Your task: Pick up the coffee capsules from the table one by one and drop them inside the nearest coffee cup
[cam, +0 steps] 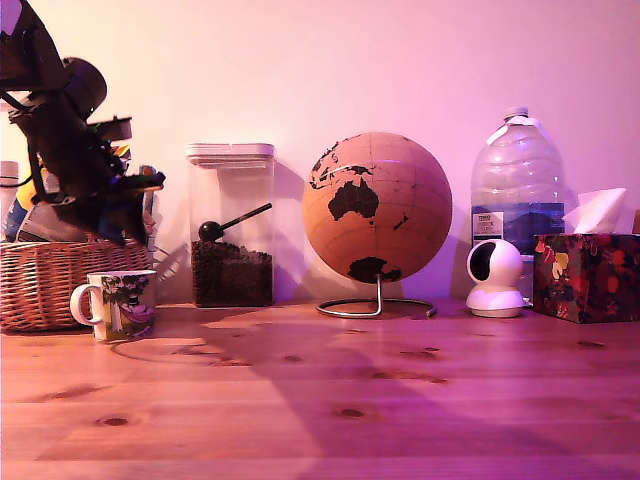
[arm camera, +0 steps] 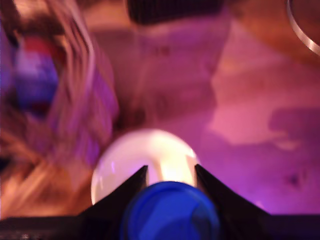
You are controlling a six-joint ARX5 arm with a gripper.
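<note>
Tool above the cup, capsule in its grip
Tool (arm camera: pixel 170 172) pinches a blue capsule (arm camera: pixel 170 212) directly over the white cup (arm camera: pixel 130 155), lower centre of the blurred wrist view.

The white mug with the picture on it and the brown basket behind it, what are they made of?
The white mug with the printed picture looks like glazed ceramic: smooth and shiny, with a thick rim and a loop handle. The brown basket looks like woven wicker, since crossing strands show on its side. Neither can be told for certain by look alone.
</note>
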